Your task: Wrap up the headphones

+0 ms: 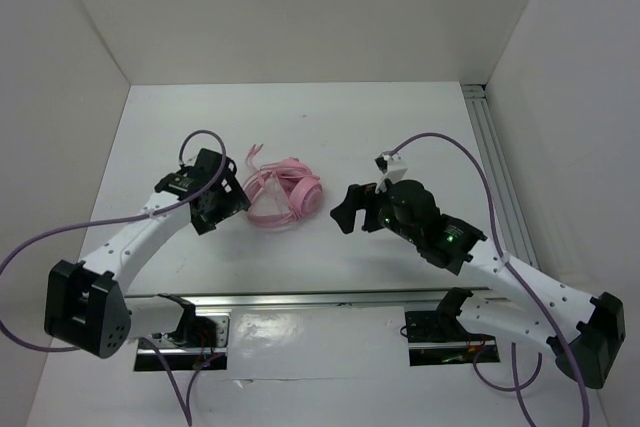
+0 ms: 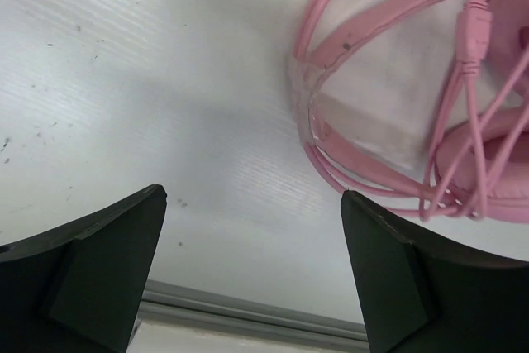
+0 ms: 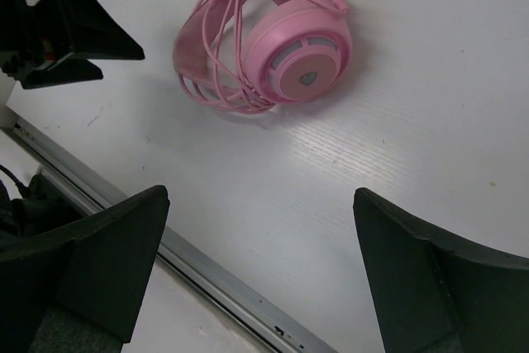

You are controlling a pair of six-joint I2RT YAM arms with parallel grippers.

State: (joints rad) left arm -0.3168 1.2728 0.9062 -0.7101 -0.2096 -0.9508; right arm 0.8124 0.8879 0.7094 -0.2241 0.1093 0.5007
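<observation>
The headphones (image 1: 284, 195) lie on the white table (image 1: 330, 117) between the two arms, folded into a compact pink bundle. From the right wrist camera one round earcup (image 3: 302, 47) faces up and toward the lens, a paler ring and a small dark mark on its outer face, and the thin headband (image 2: 351, 164) loops out to the side of it. The cord (image 2: 474, 31) runs in several thin strands across and around the headband wires; a thicker moulded piece shows on one strand, and how tightly the loops sit cannot be told. The left gripper (image 1: 238, 197) is just beside the headphones on their left, low over the table, its jaws spread wide with nothing between them — in its own wrist view the headband's curve lies just ahead of the right-hand finger, not touching it. The right gripper (image 1: 346, 210) stands off the headphones' right side, near but apart, jaws likewise spread and empty, pointed at the earcup. A metal rail (image 1: 300, 299) crosses the table on the near side of the headphones — between them and the arm bases.
</observation>
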